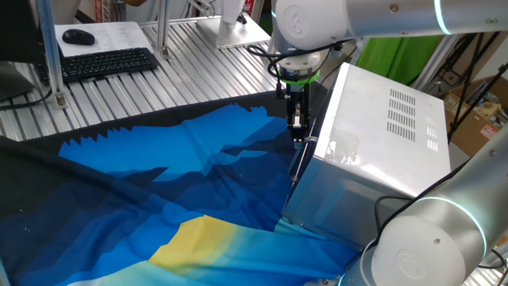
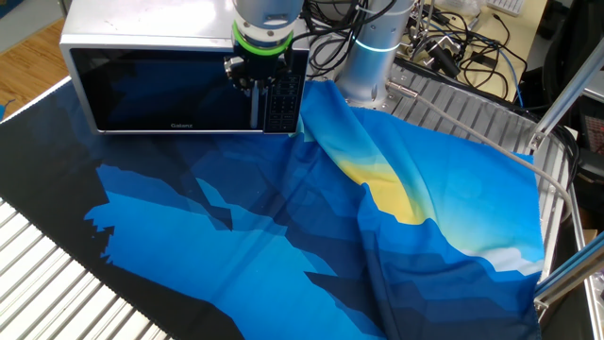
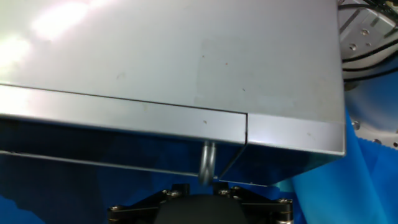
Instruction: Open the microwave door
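Note:
The silver microwave [image 1: 381,135] stands at the table's edge on a blue cloth. Its dark glass microwave door [image 2: 160,94] looks flush with the casing. The slim silver handle [image 3: 207,163] runs down the door's right side beside the control panel [image 2: 281,99]. My gripper [image 2: 255,93] reaches down from above the front top edge [image 3: 155,115], with its fingers either side of the handle and closed on it. In the hand view the bar drops straight between the dark finger bases. From the side, the gripper [image 1: 298,127] hangs just in front of the door.
A blue and yellow cloth [image 2: 330,236] covers the table in folds. The arm's base [image 2: 373,47] stands right of the microwave, with cables [image 2: 472,47] behind. A keyboard [image 1: 107,63] and mouse [image 1: 78,36] lie at the far side. Metal frame posts [image 2: 566,94] rise at the right.

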Robot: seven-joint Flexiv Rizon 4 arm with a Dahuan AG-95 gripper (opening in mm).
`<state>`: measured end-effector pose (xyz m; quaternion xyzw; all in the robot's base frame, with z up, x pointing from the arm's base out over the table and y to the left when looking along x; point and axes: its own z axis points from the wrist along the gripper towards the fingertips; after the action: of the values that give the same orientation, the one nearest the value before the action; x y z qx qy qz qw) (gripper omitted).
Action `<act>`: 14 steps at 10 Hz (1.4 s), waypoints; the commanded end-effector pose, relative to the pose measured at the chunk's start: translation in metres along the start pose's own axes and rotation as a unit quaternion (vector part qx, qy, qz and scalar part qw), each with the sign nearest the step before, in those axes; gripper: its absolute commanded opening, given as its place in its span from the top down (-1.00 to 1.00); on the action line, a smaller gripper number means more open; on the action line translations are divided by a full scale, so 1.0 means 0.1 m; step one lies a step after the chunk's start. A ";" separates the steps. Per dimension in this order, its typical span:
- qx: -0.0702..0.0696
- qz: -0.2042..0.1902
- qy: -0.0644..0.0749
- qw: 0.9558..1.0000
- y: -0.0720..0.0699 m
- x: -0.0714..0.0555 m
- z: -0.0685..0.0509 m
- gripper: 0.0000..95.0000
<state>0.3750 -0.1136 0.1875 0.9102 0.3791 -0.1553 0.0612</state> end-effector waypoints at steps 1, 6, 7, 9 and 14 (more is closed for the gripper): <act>-0.004 0.002 -0.005 1.000 0.01 -0.01 0.01 0.60; 0.001 -0.002 0.001 1.000 0.02 -0.03 0.05 1.00; 0.002 0.004 0.000 1.000 0.02 -0.03 0.05 1.00; 0.002 0.009 0.002 1.000 0.03 -0.02 0.05 1.00; -0.006 0.016 -0.005 1.000 0.06 0.11 0.00 1.00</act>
<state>0.3894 -0.1105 0.1838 0.9152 0.3638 -0.1581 0.0709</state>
